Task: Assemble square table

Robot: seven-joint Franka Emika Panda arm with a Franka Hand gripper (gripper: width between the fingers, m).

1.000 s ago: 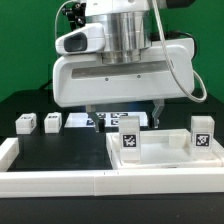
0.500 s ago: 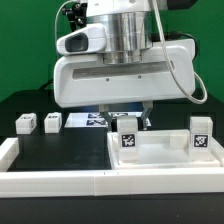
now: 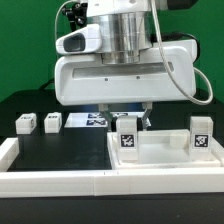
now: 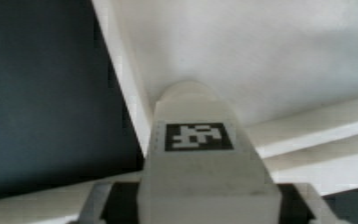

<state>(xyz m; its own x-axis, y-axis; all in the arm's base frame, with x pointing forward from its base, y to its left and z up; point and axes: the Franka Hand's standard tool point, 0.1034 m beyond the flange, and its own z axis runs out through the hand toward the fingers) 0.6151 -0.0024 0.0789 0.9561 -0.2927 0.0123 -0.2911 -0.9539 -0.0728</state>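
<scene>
Black bench (image 3: 70,150): matte, white bars (image 3: 50,181) along its front and side edges.
Room: green backdrop (image 3: 25,40).
Tabletop (image 3: 165,160): white tray at the front corner, exterior view's right.
Gripper (image 3: 128,120): clenched on a tagged leg (image 3: 128,138) in the white tray.
Loose legs (image 3: 25,123): near the opposite side edge.

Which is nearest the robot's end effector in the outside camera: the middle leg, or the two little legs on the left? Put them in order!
1. middle leg: held in the end effector, at the centre.
2. inner left leg: on the exterior view's left.
3. outer left leg: farthest toward the exterior view's left.
</scene>
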